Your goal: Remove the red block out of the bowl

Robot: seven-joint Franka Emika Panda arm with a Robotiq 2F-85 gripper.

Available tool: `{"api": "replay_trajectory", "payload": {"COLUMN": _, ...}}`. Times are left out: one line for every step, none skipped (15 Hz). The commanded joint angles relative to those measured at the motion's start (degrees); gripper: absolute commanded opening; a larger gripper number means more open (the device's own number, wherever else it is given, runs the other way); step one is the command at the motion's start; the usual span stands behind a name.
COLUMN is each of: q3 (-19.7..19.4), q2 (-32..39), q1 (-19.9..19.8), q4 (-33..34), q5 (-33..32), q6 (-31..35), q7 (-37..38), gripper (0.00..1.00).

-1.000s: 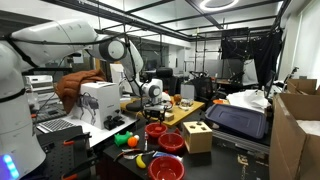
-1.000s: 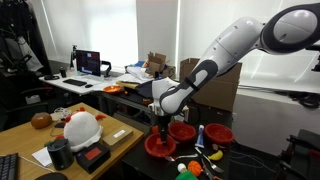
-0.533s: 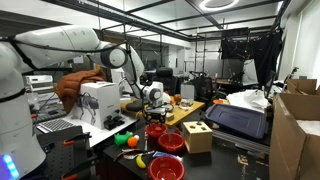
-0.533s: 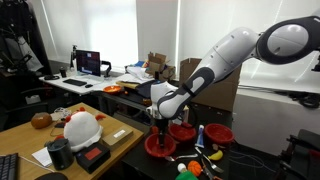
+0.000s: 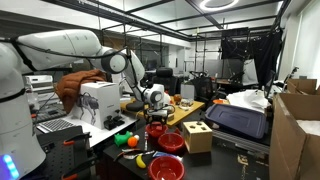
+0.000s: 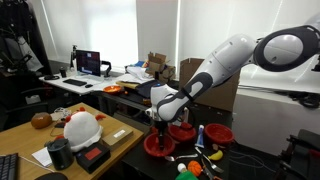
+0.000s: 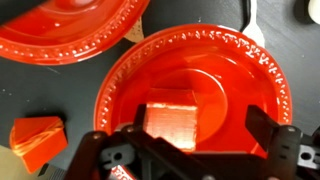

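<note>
Recording red block (image 7: pixel 172 118) on the floor of red bowl (image 7: pixel 250 70), slightly off centre, broad face up, clear of the bowl wall. Visible in an exterior view as a small lighter-red shape inside the bowl. Found end effector (image 7: pixel 185 135) directly over the same bowl, jaws spread fully wide, one to each side of the block, gripping nothing; contact with the block cannot be told from the wrist view. Confirmed in both exterior views: end effector (image 5: pixel 153 118) pointing straight down, tips at about rim level of the bowl (image 5: pixel 157 132), arm reaching in from above and behind; same posture seen at end effector (image 6: pixel 160 128) over bowl (image 6: pixel 150 148). Noted second red bowl (image 7: pixel 70 30) just beside the first, rims near, touching or not cannot be told. Noted loose red piece (image 7: pixel 35 140) outside both bowls, lying on the dark worktop (image 7: pixel 40 95). Logged further out, in an exterior view, green object (image 5: pixel 121 140) and yellow piece (image 5: pixel 141 160) near the worktop's front edge, and wooden box (image 5: pixel 197 136) standing beside the cluster of bowls, apart from the occupied one.
</note>
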Motion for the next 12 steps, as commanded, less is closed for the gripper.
{"api": "replay_trajectory", "payload": {"q3": 0.74, "q2": 1.04, "q1": -0.5, "q4": 2.36, "q5": -0.53, "q6": 0.0, "q7": -2.62, "gripper": 1.0}}
{"api": "replay_trajectory", "payload": {"q3": 0.83, "q2": 0.78, "q1": -0.56, "q4": 2.19, "q5": -0.52, "q6": 0.05, "q7": -3.03, "gripper": 1.0}}
{"api": "replay_trajectory", "payload": {"q3": 0.86, "q2": -0.11, "q1": -0.58, "q4": 1.18, "q5": -0.16, "q6": -0.09, "q7": -3.64, "gripper": 1.0}}
{"api": "replay_trajectory", "payload": {"q3": 0.98, "q2": -0.5, "q1": -0.6, "q4": 0.71, "q5": -0.2, "q6": 0.16, "q7": -4.33, "gripper": 1.0}}
{"api": "replay_trajectory", "payload": {"q3": 1.12, "q2": -0.67, "q1": -0.63, "q4": 0.48, "q5": -0.17, "q6": 0.25, "q7": -4.73, "gripper": 1.0}}
{"api": "replay_trajectory", "payload": {"q3": 1.12, "q2": -0.56, "q1": -0.58, "q4": 0.56, "q5": -0.2, "q6": 0.28, "q7": -5.36, "gripper": 1.0}}
{"api": "replay_trajectory", "payload": {"q3": 1.11, "q2": -0.4, "q1": -0.58, "q4": 0.67, "q5": -0.15, "q6": 0.23, "q7": -5.55, "gripper": 1.0}}
{"api": "replay_trajectory", "payload": {"q3": 1.11, "q2": -0.25, "q1": -0.68, "q4": 0.66, "q5": -0.13, "q6": 0.31, "q7": -6.09, "gripper": 1.0}}
{"api": "replay_trajectory", "payload": {"q3": 1.03, "q2": -0.16, "q1": -0.72, "q4": 0.62, "q5": -0.13, "q6": 0.41, "q7": -6.28, "gripper": 1.0}}
{"api": "replay_trajectory", "payload": {"q3": 0.95, "q2": -0.07, "q1": -0.78, "q4": 0.57, "q5": -0.18, "q6": 0.59, "q7": -6.45, "gripper": 1.0}}
{"api": "replay_trajectory", "payload": {"q3": 0.81, "q2": 0.08, "q1": -0.86, "q4": 0.53, "q5": -0.27, "q6": 0.67, "q7": -6.7, "gripper": 1.0}}
{"api": "replay_trajectory", "payload": {"q3": 0.72, "q2": 0.19, "q1": -0.98, "q4": 0.48, "q5": -0.32, "q6": 0.74, "q7": -7.18, "gripper": 1.0}}
